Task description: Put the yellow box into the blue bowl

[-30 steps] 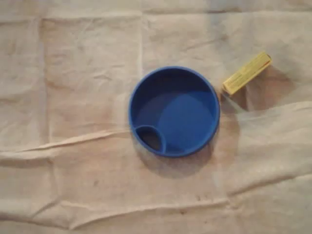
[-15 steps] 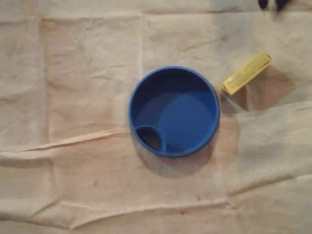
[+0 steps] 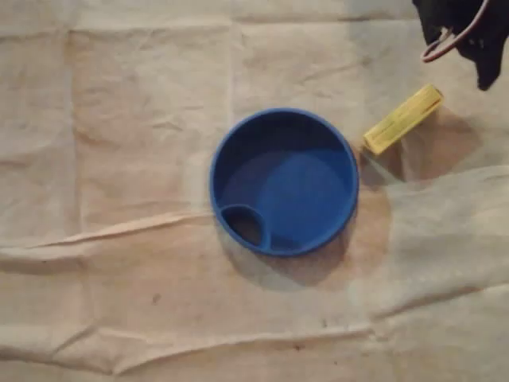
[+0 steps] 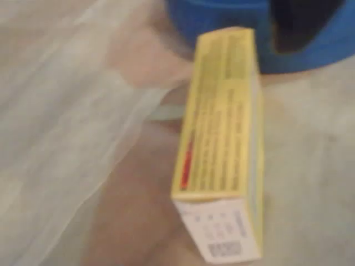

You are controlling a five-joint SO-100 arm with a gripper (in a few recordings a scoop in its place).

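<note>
- The approach step is judged to be in hand: nothing is gripped yet, and the yellow box lies on the counter, which is covered by a creased beige cloth.
- In the overhead view the blue bowl is seen at the centre, empty, with a small oval pocket set inside its rim at 7 o'clock.
- The box is placed at 2 o'clock of the bowl, just beside the rim. Its long axis runs from 8 o'clock to 2 o'clock, and whether its near end touches the rim cannot be told.
- The claw is seen as a dark mass at the 1 o'clock corner of the overhead view, with a looped cable on it. It hangs apart from the box, at about 1 o'clock of it.
- Whether the claw is spread or pressed together cannot be told from these views.
- In the wrist view, which is blurred, the box is seen lengthwise, its barcode end at 6 o'clock and the bowl beyond it at 12 o'clock.
- For the next move, a descent over the box is called for, with the fingers set across its narrow width. A lift and a short carry towards 8 o'clock would then be needed to clear the rim.
</note>
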